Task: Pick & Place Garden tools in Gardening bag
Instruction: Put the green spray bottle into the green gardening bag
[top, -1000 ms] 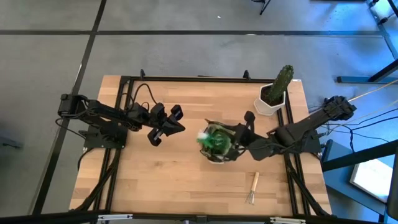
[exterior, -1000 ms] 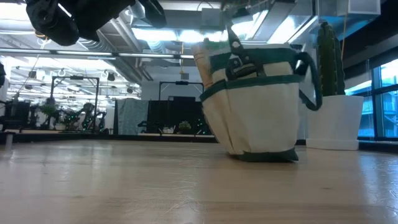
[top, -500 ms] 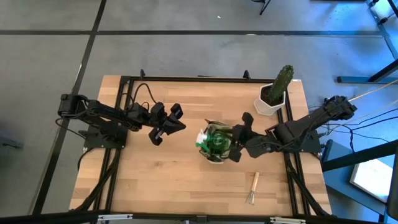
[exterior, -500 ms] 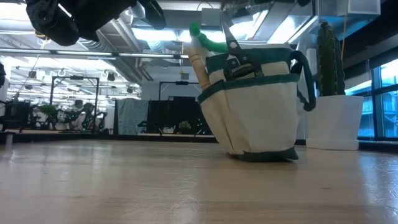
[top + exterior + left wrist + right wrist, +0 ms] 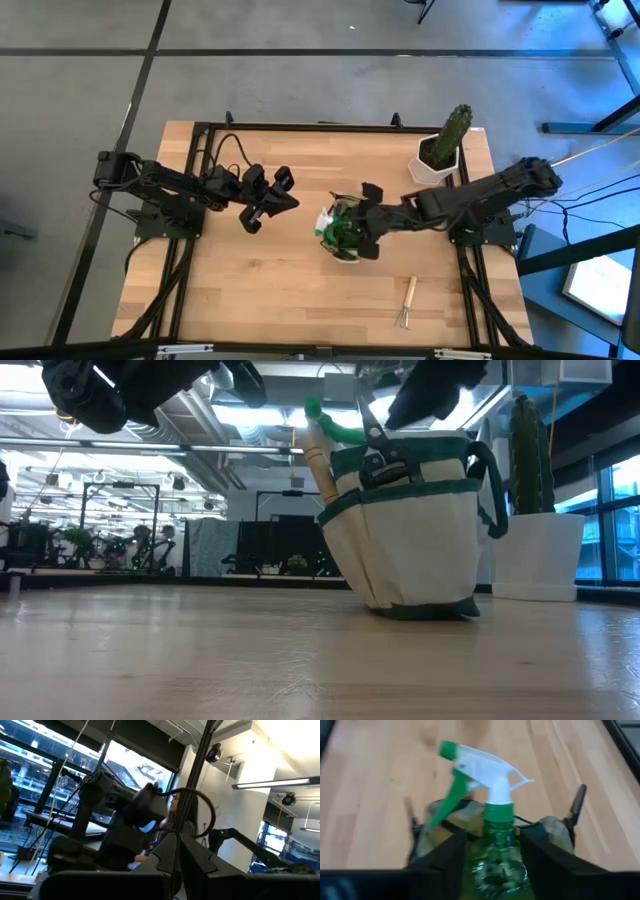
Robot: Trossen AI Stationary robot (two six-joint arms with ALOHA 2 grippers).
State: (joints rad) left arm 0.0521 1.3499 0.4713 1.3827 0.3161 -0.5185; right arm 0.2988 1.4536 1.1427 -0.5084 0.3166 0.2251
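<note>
- High view, item one: gardening bag [image 5: 345, 240], olive and beige fabric tote, standing near the middle of the wooden table [image 5: 250, 290], between the two arms. Soft-walled; likely to sag or tip if pushed at the rim.
- Spray bottle [image 5: 495, 845], green plastic with a white and green trigger head, standing upright in the bag's mouth. In the low view its green nozzle [image 5: 325, 420] pokes above the rim. Judged light, smooth and somewhat slippery on the body; the neck under the trigger head is the surest place to take hold.
- Right gripper [image 5: 366, 222], over the bag's right side. In the right wrist view its fingers [image 5: 542, 852] stand either side of the bottle with a gap showing on both sides: parted, not pressing, the bottle resting in the bag.
- Pruners [image 5: 375, 455], black, stowed in the bag, handles up at the rim. Stiff, hard, sharp-ended.
- Wooden handle [image 5: 318, 460], leaning out of the bag's edge in the low view; which tool it belongs to cannot be told.
- Hand fork [image 5: 407, 302], wooden handle and metal tines, lying flat on the table well apart from the bag, toward the front right. Not yet bagged. Rigid, moderately heavy at the metal end; best gripped across the handle near its middle.
- Left gripper [image 5: 262, 200], held above the table left of the bag, fingers [image 5: 170, 855] pressed together, empty, waiting.
- Cactus [image 5: 452, 130] in white pot, back right corner; not part of the job.
</note>
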